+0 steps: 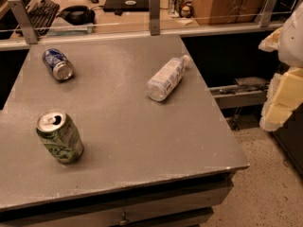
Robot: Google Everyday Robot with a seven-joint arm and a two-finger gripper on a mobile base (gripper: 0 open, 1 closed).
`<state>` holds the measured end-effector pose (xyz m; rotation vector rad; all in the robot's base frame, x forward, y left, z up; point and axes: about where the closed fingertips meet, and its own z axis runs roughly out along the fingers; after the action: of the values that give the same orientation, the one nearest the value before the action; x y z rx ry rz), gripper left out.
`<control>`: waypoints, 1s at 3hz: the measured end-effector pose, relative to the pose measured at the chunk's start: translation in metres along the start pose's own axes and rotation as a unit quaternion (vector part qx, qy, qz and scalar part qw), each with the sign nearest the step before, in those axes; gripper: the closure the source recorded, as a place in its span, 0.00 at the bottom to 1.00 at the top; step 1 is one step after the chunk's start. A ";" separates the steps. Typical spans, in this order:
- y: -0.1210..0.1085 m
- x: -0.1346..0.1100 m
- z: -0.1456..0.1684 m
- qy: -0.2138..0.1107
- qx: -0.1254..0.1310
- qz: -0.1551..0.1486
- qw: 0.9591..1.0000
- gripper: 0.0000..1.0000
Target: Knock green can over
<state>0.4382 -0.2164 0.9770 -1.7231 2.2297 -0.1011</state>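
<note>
The green can [60,137] stands on the grey table [142,141] near its front left, with its silver top and pull-tab opening facing up and its sides dented. My gripper [282,94] shows as pale cream and yellow parts at the right edge of the view. It is off the table's right side, far from the can and not touching anything.
A blue can [57,64] lies on its side at the table's back left. A clear plastic bottle [166,78] lies on its side right of centre. A railing with metal posts [154,13] runs behind the table, with a desk and keyboard [41,11] beyond. Speckled floor [265,183] lies to the right.
</note>
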 end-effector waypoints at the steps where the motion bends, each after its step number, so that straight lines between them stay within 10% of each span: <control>1: 0.000 0.000 0.000 0.000 0.000 0.000 1.000 0.00; 3: 0.023 -0.056 0.043 -0.085 -0.053 -0.017 0.995 0.00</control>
<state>0.4421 -0.1506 0.9421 -1.7542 2.1159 0.1538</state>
